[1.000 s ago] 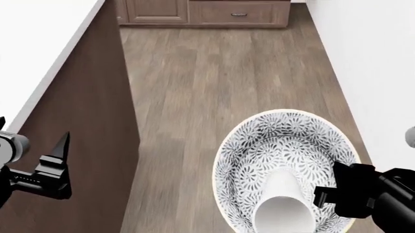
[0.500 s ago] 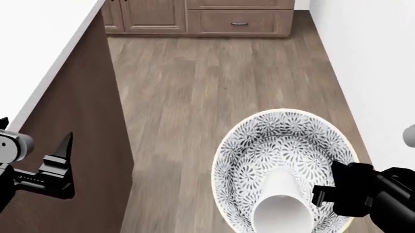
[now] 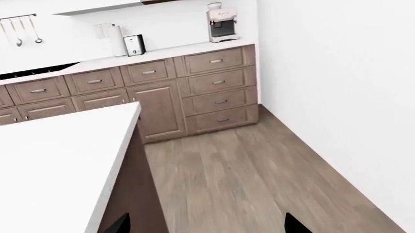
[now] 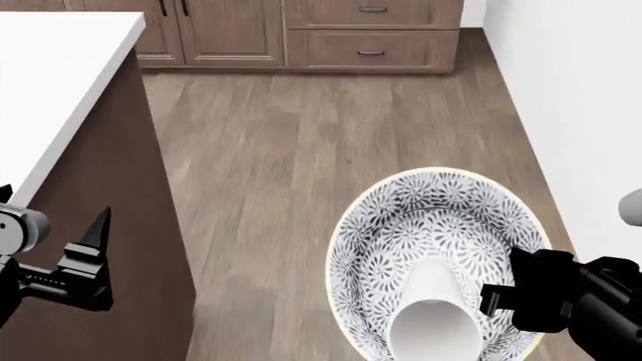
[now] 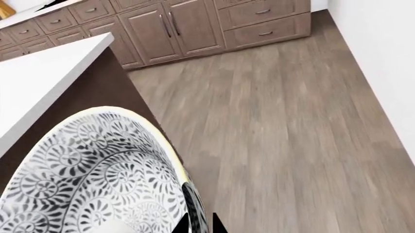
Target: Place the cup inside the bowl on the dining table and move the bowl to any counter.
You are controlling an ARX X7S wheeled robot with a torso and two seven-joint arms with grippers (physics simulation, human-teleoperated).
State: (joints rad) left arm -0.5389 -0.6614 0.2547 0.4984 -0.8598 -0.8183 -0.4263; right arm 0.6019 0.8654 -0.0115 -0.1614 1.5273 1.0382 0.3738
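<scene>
The black-and-white floral bowl [image 4: 437, 241] hangs in the air over the wood floor. The white cup [image 4: 437, 316] lies on its side inside it. My right gripper [image 4: 512, 297] is shut on the bowl's right rim. In the right wrist view the bowl [image 5: 84, 170] fills the near side, and the gripper [image 5: 199, 225] has the pale rim pinched between its two fingertips. My left gripper [image 4: 56, 218] is open and empty beside the dining table's [image 4: 50, 83] brown side. In the left wrist view its gripper [image 3: 207, 228] has its tips wide apart over the floor.
A wall of brown cabinets [image 4: 301, 30] stands ahead, topped by the pale counter [image 3: 168, 51], which carries a coffee machine [image 3: 222, 22], a toaster [image 3: 134, 44] and a paper roll [image 3: 116, 40]. A white wall [image 4: 582, 113] runs along the right. The wood floor [image 4: 301, 165] lies between the table and the wall.
The view has moved forward along the aisle: the cabinets are closer and the table's far corner now shows. The bowl with the cup stays held; both arms keep their pose.
</scene>
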